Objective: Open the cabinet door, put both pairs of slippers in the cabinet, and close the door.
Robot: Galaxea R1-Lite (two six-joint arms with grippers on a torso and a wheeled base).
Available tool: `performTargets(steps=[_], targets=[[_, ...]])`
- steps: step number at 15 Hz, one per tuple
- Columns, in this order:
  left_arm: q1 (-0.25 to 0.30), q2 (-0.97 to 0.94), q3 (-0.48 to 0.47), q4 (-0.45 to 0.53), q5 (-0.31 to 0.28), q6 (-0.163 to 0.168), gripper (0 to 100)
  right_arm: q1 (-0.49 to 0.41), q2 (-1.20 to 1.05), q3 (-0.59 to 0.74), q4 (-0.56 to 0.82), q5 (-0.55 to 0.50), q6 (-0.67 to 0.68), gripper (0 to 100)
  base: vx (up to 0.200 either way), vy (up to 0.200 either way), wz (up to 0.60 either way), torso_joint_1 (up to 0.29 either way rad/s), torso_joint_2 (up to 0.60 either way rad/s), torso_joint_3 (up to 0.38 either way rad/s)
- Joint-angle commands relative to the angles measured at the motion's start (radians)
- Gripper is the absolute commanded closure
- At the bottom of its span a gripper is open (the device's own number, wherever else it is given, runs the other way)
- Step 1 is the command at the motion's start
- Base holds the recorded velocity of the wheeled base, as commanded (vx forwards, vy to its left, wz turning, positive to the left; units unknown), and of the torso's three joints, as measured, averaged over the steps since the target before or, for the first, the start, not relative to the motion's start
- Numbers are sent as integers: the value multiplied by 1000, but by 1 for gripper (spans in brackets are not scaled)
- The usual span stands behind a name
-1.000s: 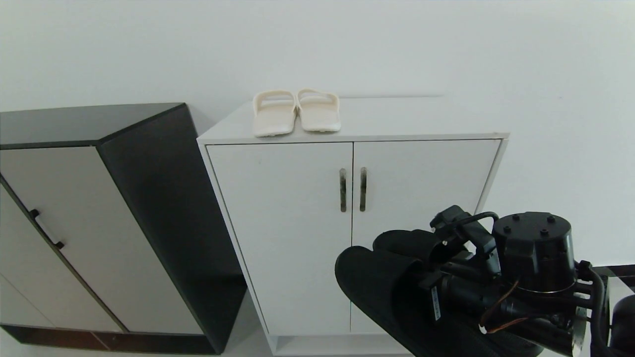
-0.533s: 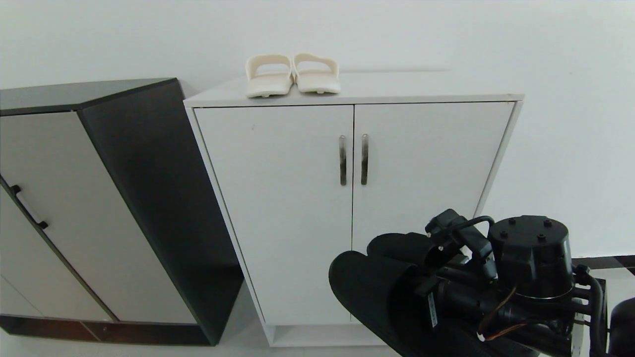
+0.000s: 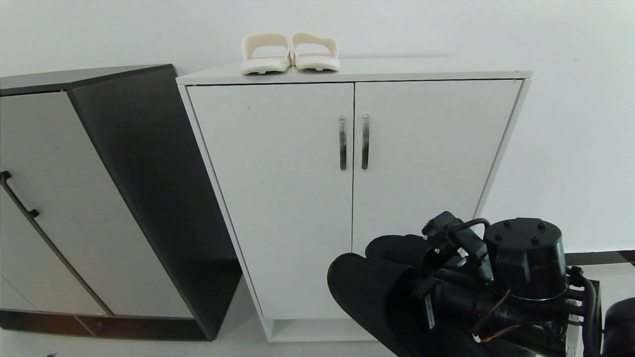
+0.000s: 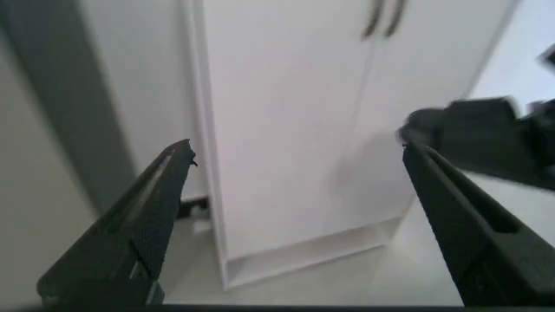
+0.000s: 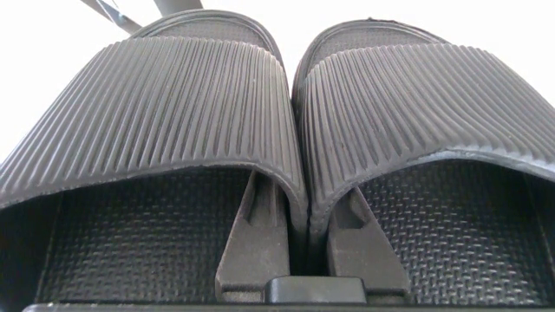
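Gripping black slippers (image 5: 173,113) — right gripper (image 5: 295,221), fingers (image 5: 254,234) inside the straps, pinching both inner sides together, low before the cabinet's (image 3: 278,198) right door. Left gripper (image 4: 297,152): spread wide, empty, facing the cabinet's lower left corner. Doors shut, handles (image 3: 342,143) side by side mid-front. Cream slippers (image 3: 290,52) at the top's front edge — dark cabinet (image 3: 149,198) just beside.

Two cream open-toed rubber slippers (image 3: 266,64); two black ribbed rubber slippers (image 3: 372,287); one white wooden two-door cabinet (image 3: 278,198) with two slim vertical metal handles (image 3: 342,143); one black-sided cabinet (image 3: 144,188), grey-fronted, with one black bar handle (image 3: 17,196).
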Motion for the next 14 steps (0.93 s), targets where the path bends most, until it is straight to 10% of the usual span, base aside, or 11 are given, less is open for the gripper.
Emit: performTargets(steps=[1,5,9,14], targets=[[-42,409,-64,-263,-174,-12,0,0,2,0,-4,0,0,100,0,0,0,0,0,0],[-208,644,-236,-439,-167,-52,0,8,-1,10,-8,-3,-2,100,0,0,0,0,0,0],[-488,693,-407,-335,67,-84,0,3,3,15,-31,-3,-2,100,0,0,0,0,0,0],[-585,902,-483,-339,76,-81,0,3,19,16,-33,-3,-2,100,0,0,0,0,0,0]])
